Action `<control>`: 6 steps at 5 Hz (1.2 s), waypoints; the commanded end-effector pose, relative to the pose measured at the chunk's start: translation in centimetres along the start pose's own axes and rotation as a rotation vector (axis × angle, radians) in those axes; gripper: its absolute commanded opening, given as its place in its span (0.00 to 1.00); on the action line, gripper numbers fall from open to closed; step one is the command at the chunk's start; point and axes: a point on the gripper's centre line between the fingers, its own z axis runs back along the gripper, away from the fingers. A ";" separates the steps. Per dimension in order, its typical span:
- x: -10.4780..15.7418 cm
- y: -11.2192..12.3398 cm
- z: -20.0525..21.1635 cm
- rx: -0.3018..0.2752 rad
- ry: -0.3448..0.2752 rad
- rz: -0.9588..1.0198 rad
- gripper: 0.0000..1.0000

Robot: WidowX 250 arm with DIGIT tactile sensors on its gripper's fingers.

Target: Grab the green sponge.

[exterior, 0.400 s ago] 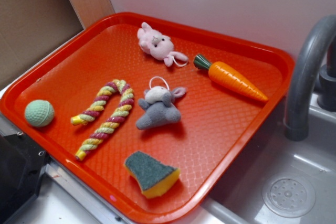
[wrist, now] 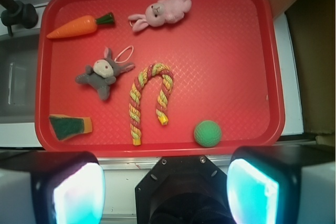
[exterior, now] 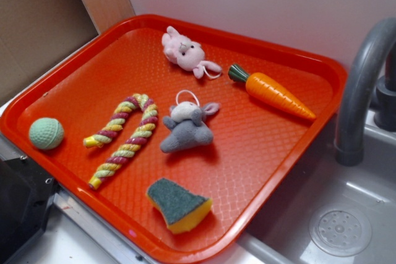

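Note:
The green sponge (exterior: 178,205) is a small wedge with a dark green top over yellow foam. It lies near the front edge of the red tray (exterior: 284,47). In the wrist view the green sponge (wrist: 70,126) sits in the tray's lower left corner. My gripper (wrist: 167,192) is open, its two fingers wide apart at the bottom of the wrist view with nothing between them. It hovers high above the counter, just outside the tray's near rim and well away from the sponge. The exterior view does not show the gripper.
On the tray lie a grey plush (exterior: 187,129), a pink plush rabbit (exterior: 185,52), a toy carrot (exterior: 272,91), a striped rope cane (exterior: 127,135) and a pale green ball (exterior: 46,133). A grey faucet (exterior: 362,85) and sink (exterior: 340,230) stand right of the tray.

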 end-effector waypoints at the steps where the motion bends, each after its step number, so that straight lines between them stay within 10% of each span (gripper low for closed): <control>1: 3.7 -5.9 0.4 0.001 -0.143 -0.507 1.00; 6: -0.5 -15.7 -12.5 0.073 0.206 -1.595 1.00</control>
